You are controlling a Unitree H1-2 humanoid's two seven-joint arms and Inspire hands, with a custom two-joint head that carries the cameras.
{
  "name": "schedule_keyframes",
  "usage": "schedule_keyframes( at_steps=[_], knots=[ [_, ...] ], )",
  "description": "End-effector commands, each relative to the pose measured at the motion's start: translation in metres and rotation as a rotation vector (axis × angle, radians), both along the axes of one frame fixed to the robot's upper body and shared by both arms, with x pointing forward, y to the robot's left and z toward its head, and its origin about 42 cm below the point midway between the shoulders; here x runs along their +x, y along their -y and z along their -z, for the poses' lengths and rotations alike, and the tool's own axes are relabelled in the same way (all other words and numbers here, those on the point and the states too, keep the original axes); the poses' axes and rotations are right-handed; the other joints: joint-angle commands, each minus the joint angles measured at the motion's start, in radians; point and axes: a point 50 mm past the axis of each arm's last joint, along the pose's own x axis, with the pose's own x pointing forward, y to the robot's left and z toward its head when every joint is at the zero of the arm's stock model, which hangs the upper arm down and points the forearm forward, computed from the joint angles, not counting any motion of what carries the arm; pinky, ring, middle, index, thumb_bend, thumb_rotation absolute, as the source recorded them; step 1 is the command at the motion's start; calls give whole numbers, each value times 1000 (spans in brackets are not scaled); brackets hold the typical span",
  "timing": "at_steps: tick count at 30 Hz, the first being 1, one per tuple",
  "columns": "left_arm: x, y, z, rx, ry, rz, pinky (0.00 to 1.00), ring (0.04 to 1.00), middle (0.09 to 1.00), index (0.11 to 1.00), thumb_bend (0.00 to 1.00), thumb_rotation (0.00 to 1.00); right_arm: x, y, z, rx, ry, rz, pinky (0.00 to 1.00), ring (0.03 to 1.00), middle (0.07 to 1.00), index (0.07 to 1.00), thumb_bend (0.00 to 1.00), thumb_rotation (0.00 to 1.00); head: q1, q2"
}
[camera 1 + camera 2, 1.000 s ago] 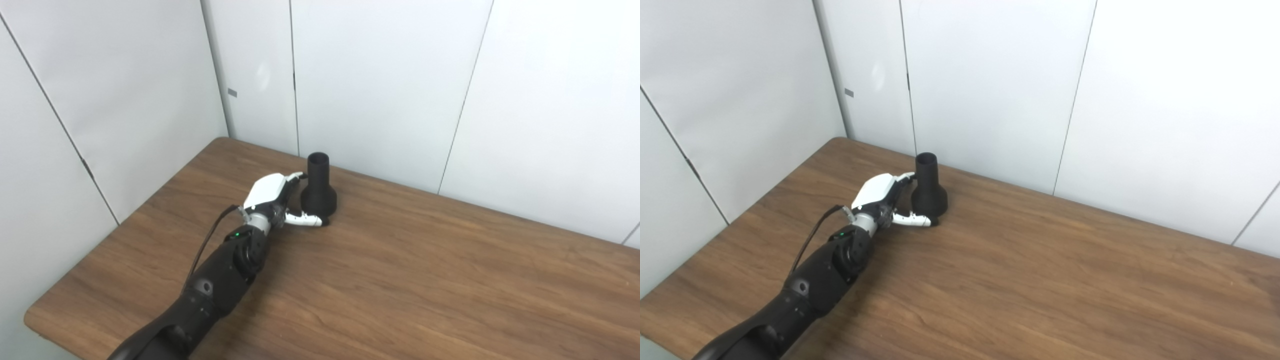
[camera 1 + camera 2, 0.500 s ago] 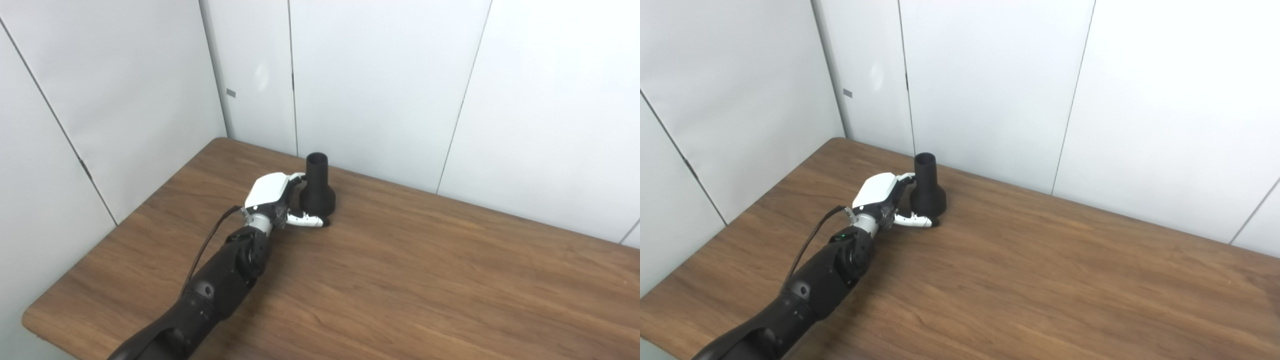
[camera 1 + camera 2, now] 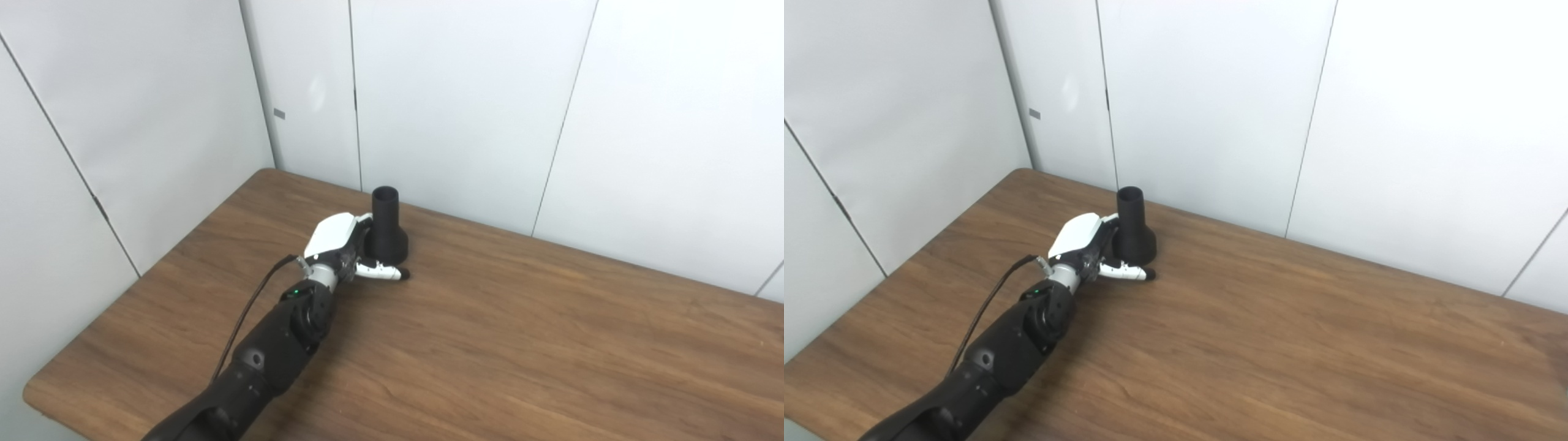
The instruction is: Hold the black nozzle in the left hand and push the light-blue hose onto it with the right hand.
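The black nozzle (image 3: 386, 237) stands upright on the wooden table (image 3: 527, 343) near the back wall, wide base down and narrow neck up. My left hand (image 3: 340, 246), white-backed on a black arm, is pressed against its left side. The fingers (image 3: 366, 218) reach round the far side of the neck and the thumb (image 3: 384, 272) lies along the table in front of the base. The hand cups the nozzle without closing on it, and the nozzle rests on the table. No light-blue hose is in view, and neither is my right hand.
White wall panels (image 3: 465, 104) rise right behind the nozzle and along the table's left side. The table's rounded near-left corner (image 3: 37, 398) lies close to my forearm (image 3: 1010, 343). Bare wood stretches to the right.
The picture has drifted slightly left, so the camera moved. My left hand has pushed in closer to the nozzle, the thumb reaching further along the front of its base.
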Motion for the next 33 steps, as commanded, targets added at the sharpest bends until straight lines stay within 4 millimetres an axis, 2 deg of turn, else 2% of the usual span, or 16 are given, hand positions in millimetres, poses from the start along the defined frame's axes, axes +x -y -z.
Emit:
schedule_keyframes(
  at_steps=[1,2,6,8,9,10,12,14,15,16,19,20,21,24,28,33],
  knots=[
    [-5,14,15,-59,-88,41,951,850,844,835,1000,356,0,2,-16,-29,60,-19,535,640,655,621,270,397,0,-1],
    [-5,16,14,-71,-87,40,857,850,847,835,1000,340,0,2,-16,-32,60,-16,534,639,654,620,270,396,-4,2],
    [-6,22,14,-79,-37,33,675,770,792,787,1000,284,-1,0,-18,-27,53,-13,538,643,655,620,268,396,-9,2],
    [-6,25,17,-40,28,21,659,710,735,732,1000,258,-2,0,-18,-34,54,-14,540,643,655,620,261,392,-11,5],
    [-6,26,19,-25,54,15,713,683,707,706,997,250,-2,0,-19,-51,57,-15,538,641,654,619,259,392,-11,5],
    [-7,28,21,-11,79,9,658,644,688,687,986,240,-2,0,-19,-54,56,-15,533,637,652,618,253,399,-11,5],
    [-7,31,24,21,127,6,664,574,640,641,920,175,-2,1,-18,-53,52,-16,540,638,653,620,249,403,-17,6],
    [-7,33,28,57,168,6,765,567,602,603,859,92,-3,0,-19,-51,50,-17,547,641,654,621,252,401,-20,7],
    [-7,34,30,74,189,9,763,544,569,548,695,74,-3,0,-20,-53,50,-17,550,643,656,621,257,401,-21,7],
    [-8,35,32,94,210,17,754,529,524,530,611,38,-3,0,-20,-52,50,-17,553,644,657,621,260,402,-21,7],
    [-11,38,37,142,241,41,677,420,471,507,533,3,-3,-1,-20,-60,48,-16,548,645,659,622,255,405,-21,7],
    [-13,39,39,143,240,48,607,312,471,494,529,1,-3,-1,-20,-57,51,-19,553,648,662,625,254,391,-21,7],
    [-15,41,40,142,242,54,560,250,347,490,524,23,-3,-1,-20,-54,50,-19,555,650,664,627,247,381,-21,7],
    [-18,44,43,139,230,61,468,199,255,487,520,46,-3,-2,-21,-60,51,-20,556,648,662,623,251,389,-26,5],
    [-22,46,49,117,226,76,112,120,186,487,520,48,-3,-2,-22,-72,51,-26,553,648,664,627,235,382,-32,9],
    [-28,47,54,77,253,130,64,101,188,486,519,45,-3,-6,-28,-63,53,-26,544,643,661,624,235,371,-50,17]
  ],
)
